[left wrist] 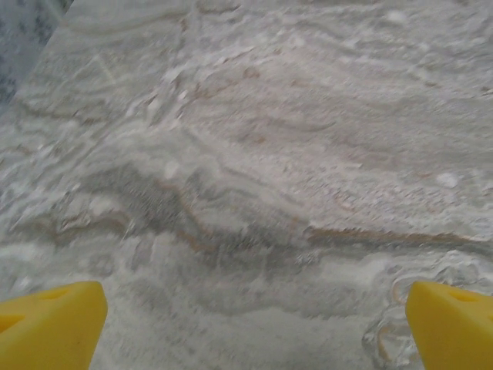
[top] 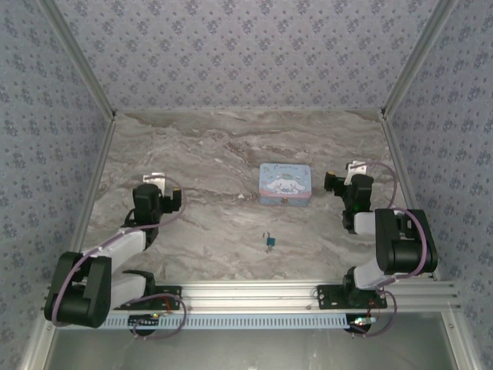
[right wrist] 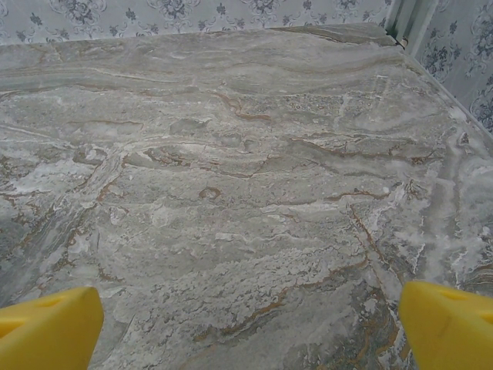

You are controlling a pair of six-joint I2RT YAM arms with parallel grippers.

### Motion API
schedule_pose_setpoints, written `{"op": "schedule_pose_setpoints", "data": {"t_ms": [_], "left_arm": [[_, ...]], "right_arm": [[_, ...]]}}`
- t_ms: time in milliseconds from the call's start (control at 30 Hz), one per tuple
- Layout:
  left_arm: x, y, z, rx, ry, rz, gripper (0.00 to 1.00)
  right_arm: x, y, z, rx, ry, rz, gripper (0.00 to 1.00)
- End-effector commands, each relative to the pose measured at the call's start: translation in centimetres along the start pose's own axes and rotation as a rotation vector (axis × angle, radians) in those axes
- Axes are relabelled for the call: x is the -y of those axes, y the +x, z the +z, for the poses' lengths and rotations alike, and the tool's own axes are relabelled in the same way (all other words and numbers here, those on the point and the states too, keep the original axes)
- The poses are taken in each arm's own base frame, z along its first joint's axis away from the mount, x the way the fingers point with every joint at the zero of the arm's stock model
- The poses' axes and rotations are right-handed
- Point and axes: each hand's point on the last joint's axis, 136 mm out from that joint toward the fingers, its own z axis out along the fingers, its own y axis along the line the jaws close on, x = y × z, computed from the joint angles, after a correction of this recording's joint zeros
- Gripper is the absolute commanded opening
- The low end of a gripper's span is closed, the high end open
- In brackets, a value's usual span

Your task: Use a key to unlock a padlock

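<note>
From my seat, the left tool (left wrist: 254, 327) is spread wide: its yellow fingertips (left wrist: 50, 324) sit at the two bottom corners of the left wrist view, with bare marbled counter (top: 200, 154) between them. The right tool (right wrist: 250, 327) is just as wide, its yellow fingertips (right wrist: 46, 327) at the corners of its own view with counter between. It faces the far right corner, where the floral wallpaper (right wrist: 192, 11) meets the slab.

From above, I see the padlock (top: 269, 242), a tiny teal speck lying on the counter near the front rail, roughly midway between the two arms and well apart from both tools. A thin dark sliver touches its upper side; I cannot tell whether that is the shackle or the key.

Behind it sits the light-blue tin (top: 286, 185), lid up. It shows a white cartoon figure under a line of script, too small for me to read.
</note>
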Motion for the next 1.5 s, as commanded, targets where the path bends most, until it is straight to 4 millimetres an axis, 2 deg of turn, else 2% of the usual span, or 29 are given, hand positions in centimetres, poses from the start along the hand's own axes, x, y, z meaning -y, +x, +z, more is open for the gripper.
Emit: {"op": "schedule_pose_setpoints", "data": {"t_ms": [0,200,467,633,733,800,1467], "left_arm": [[0.9,-3.4,0.1,0.167,0.056,0.043,1.0],[0.7,-4.2,0.8,0.247,0.111,0.034,0.99],[-0.6,-2.7,2.7,0.284,0.12,-0.048,0.99],[-1.1,-2.7,4.0,0.208,0.117,-0.069,1.0],[-2.9,-2.6,5.8,0.108,0.051,-0.14,0.99],[-3.6,-2.5,5.7,0.118,0.036,-0.171,0.99],[-3.4,-2.5,5.8,0.112,0.023,-0.151,1.0]], "right_arm": [[-0.1,0.5,0.1,-0.019,0.002,-0.018,1.0],[-0.1,0.5,0.1,-0.018,0.002,-0.018,1.0],[-0.1,0.5,0.1,-0.02,0.001,-0.019,1.0],[-0.1,0.5,0.1,-0.019,0.003,-0.018,1.0],[-0.1,0.5,0.1,-0.02,0.003,-0.019,1.0],[-0.1,0.6,0.1,-0.021,0.003,-0.018,1.0],[-0.3,0.4,0.2,-0.02,0.013,-0.038,1.0]]}}
